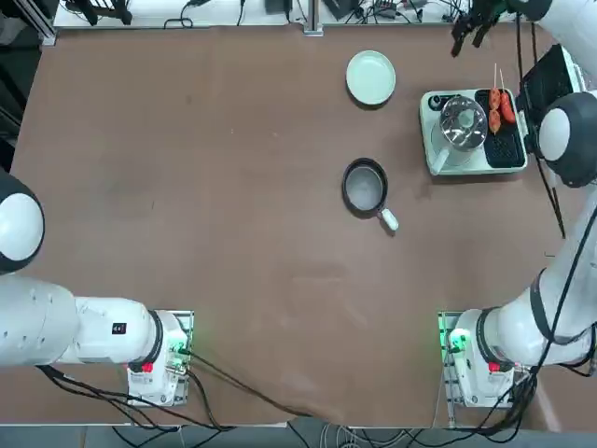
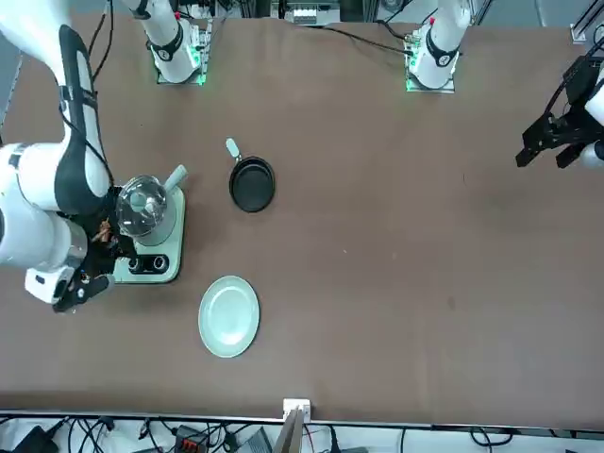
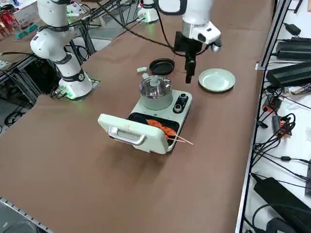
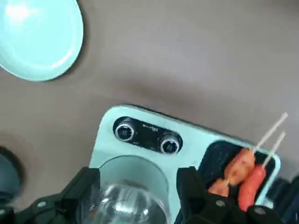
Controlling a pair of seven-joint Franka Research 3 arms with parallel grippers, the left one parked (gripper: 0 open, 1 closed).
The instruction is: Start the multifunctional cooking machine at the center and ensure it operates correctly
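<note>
Currently: multifunctional cooking machine (image 1: 471,132) at table's (image 1: 205,187) far right side; right end effector (image 4: 140,186) spread wide, empty, hovering over its knobs (image 4: 168,143). Risk: descending fingers snagging the glass-lidded pot, missing the knob.

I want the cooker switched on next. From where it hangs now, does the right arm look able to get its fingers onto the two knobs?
Probably yes. The right gripper hangs open above the cooker, over the knob panel. The two knobs sit uncovered on the panel beside the glass-lidded pot, with nothing between.
</note>
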